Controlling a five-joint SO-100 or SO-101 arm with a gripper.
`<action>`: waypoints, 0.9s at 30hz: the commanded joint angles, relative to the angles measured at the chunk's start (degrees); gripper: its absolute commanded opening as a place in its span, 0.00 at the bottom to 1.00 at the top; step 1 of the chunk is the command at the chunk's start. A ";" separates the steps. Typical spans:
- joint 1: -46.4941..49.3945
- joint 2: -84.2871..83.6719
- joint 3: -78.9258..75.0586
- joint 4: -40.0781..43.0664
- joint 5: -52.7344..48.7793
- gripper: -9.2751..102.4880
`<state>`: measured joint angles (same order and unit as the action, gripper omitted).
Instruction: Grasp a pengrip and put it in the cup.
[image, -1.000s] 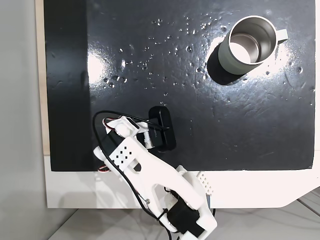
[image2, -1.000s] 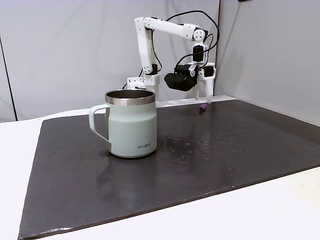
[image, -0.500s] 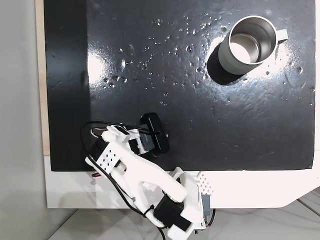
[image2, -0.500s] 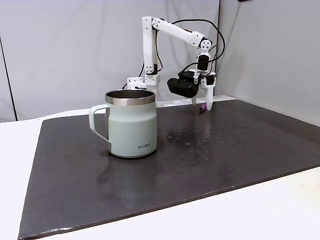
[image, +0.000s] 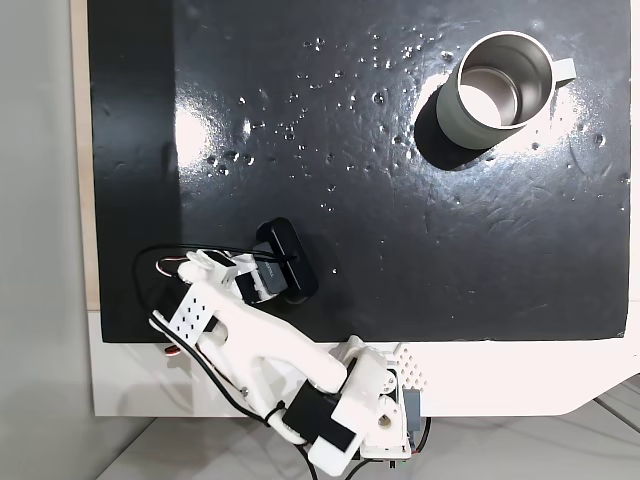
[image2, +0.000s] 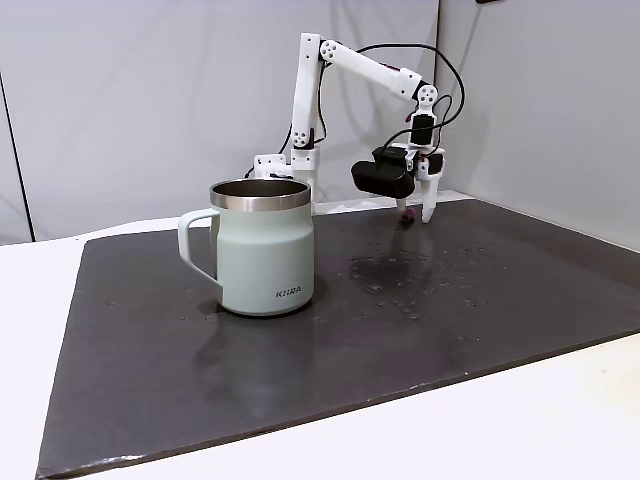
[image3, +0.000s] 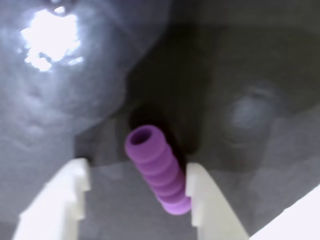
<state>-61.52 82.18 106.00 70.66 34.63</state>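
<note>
Step in hand: the grasp approach. You have the white two-finger gripper (image3: 135, 192) lowered over the small purple ribbed soft cylinder, the pengrip (image3: 156, 170), which lies on the black mat (image: 400, 250) near the mat's edge by the arm's base.

Jaws: apart, holding nothing. In the wrist view the pengrip lies between the two white fingers, hard against the right-hand finger (image3: 202, 200), with a wide gap to the left-hand one.

Pengrip, side view: a speck of purple (image2: 406, 213) sits on the mat just beside the fingertips of the gripper (image2: 420, 210). Contact with the mat cannot be confirmed there; too small.

Cup: the round pale grey-green mug with the shiny steel inside (image: 497, 90) stands upright at the far corner of the mat, well apart from the gripper. It looks empty; handle (image2: 197, 248) points away from the arm's side.

Next move calls for: close gently and watch the pengrip. It is off-centre and angled across the gap, so it may roll or squirt out as the left finger comes in.

After that: lift clear of the mat, swing across to the cup's rim, release above the opening.
</note>
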 joint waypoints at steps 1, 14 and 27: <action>-2.11 -0.09 -0.44 -0.97 -1.49 0.23; 1.14 1.05 1.05 -0.88 -3.96 0.08; 15.64 18.46 -5.19 11.16 -17.58 0.08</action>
<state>-51.15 95.62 104.59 77.70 21.88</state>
